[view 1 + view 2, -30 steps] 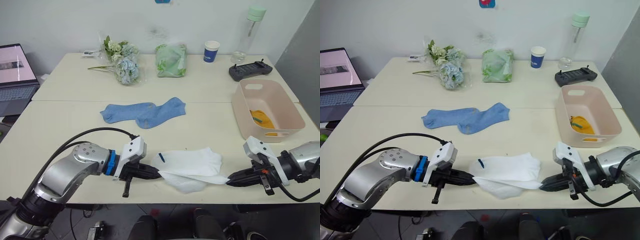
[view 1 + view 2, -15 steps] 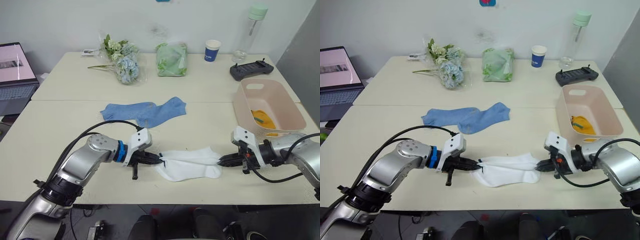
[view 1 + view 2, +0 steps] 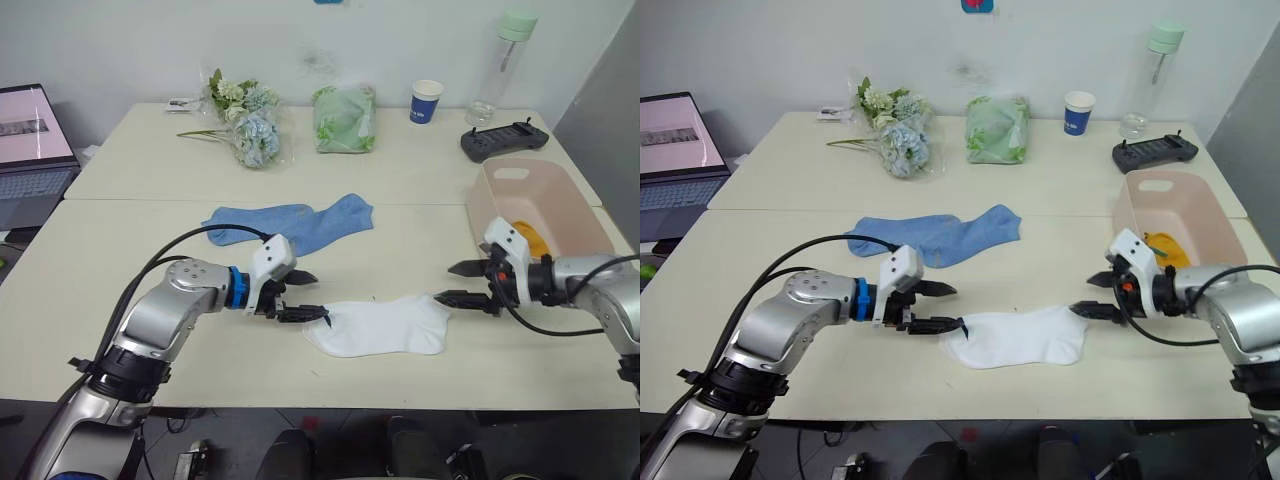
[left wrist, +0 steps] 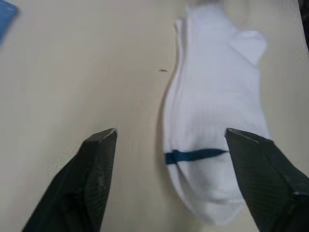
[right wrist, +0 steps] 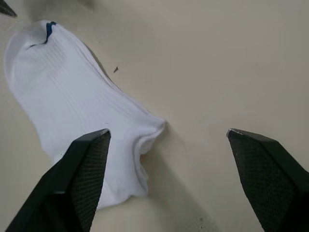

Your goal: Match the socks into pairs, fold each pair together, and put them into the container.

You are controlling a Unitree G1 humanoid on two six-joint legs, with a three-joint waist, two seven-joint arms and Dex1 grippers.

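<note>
Two white socks [image 3: 380, 327] lie flat, stacked, near the table's front edge; one has a small blue mark [image 4: 195, 155]. My left gripper [image 3: 318, 295] stands open at their left end, its fingers [image 4: 99, 159] free of the cloth. Just off their right end, my right gripper [image 3: 445, 282] is open too, the white socks [image 5: 82, 111] lying ahead of its fingers [image 5: 91, 154]. Two light blue socks [image 3: 290, 222] lie overlapping at mid-table. The pale pink container [image 3: 480, 215] stands at the right with a mustard-yellow sock [image 3: 530, 238] inside.
Along the far edge stand a bunch of flowers [image 3: 245, 125], a green bundle in clear plastic [image 3: 343, 118], a blue-and-white paper cup [image 3: 426, 101], a clear bottle [image 3: 500, 60] and a black controller [image 3: 505, 140]. A laptop [image 3: 30, 150] sits at the far left.
Both grippers, shut on the white socks' ends before, have opened and let go. The socks, held stretched between them before, now lie flat on the table.
</note>
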